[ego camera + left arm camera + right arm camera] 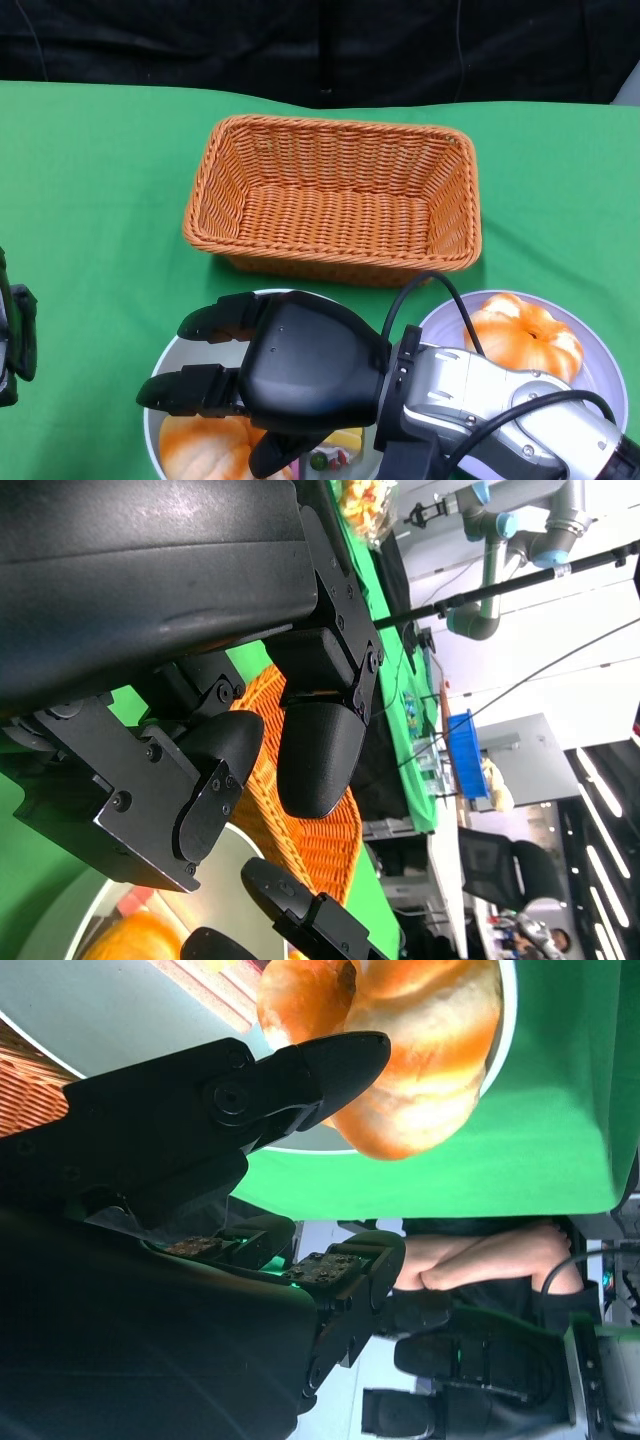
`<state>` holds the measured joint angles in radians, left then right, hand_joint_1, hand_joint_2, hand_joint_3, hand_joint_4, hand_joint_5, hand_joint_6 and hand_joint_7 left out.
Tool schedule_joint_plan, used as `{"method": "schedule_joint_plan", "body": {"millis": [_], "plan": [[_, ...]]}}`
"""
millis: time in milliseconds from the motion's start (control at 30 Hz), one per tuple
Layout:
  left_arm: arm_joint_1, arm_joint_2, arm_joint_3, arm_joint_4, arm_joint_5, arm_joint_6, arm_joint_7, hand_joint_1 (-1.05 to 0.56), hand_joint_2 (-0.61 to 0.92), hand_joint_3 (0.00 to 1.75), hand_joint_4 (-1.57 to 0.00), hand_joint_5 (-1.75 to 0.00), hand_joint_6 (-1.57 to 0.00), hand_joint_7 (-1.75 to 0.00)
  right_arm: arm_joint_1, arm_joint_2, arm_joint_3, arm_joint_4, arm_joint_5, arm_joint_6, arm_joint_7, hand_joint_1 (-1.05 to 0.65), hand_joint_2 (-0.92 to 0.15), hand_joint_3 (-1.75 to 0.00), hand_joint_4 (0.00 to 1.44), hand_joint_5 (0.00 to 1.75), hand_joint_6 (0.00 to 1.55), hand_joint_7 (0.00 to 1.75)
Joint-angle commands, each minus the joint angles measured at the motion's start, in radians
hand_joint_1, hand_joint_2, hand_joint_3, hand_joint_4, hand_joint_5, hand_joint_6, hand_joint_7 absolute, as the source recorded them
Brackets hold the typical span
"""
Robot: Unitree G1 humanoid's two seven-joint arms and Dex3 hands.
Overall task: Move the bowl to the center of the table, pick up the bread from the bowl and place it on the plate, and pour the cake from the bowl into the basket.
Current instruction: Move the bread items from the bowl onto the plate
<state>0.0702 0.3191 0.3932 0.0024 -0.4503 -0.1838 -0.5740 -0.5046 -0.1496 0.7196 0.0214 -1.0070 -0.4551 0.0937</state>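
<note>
While my right hand [262, 375] hovers spread and empty over the bowl [166, 372], I judge the second bread [205, 446] needs grasping next.

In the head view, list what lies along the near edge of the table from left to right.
Left hand → bowl holding bread, with the right hand over it → plate bearing another bread.

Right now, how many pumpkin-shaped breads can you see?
2: one bread on the plate at right, one in the bowl under the right hand. More may be hidden.
</note>
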Motion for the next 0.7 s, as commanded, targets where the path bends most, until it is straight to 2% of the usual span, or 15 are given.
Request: {"method": "schedule_joint_plan", "body": {"millis": [33,233,467,700], "plan": [[0.001,0.007,0.005,-0.005,-0.002,-0.013,0.005,0.06,0.36,1.62,-1.03,-1.75,-0.89,-1.70,-0.027,-0.003,0.007,0.015,0.006,-0.016,0.004,-0.82,-0.87,0.00,0.48,0.11,0.47,0.01],[0.000,0.009,0.003,-0.005,-0.031,0.009,-0.010,0.04,0.39,1.59,-1.06,-1.75,-0.87,-1.74,-0.046,-0.005,0.017,0.048,0.007,-0.050,0.004,-0.83,-0.89,-0.01,0.49,0.13,0.52,0.03],[0.004,0.004,0.000,-0.026,-0.048,0.038,-0.003,0.04,0.39,1.59,-1.07,-1.75,-0.87,-1.74,-0.068,-0.006,0.023,0.101,0.003,-0.087,-0.027,-0.71,-0.80,0.00,0.50,0.16,0.58,0.03],[0.010,0.006,-0.001,-0.037,-0.030,0.033,0.016,0.04,0.39,1.59,-1.07,-1.75,-0.86,-1.74,-0.088,-0.006,0.034,0.132,-0.031,-0.093,-0.060,-0.69,-0.80,0.00,0.50,0.21,0.59,0.02]]}}
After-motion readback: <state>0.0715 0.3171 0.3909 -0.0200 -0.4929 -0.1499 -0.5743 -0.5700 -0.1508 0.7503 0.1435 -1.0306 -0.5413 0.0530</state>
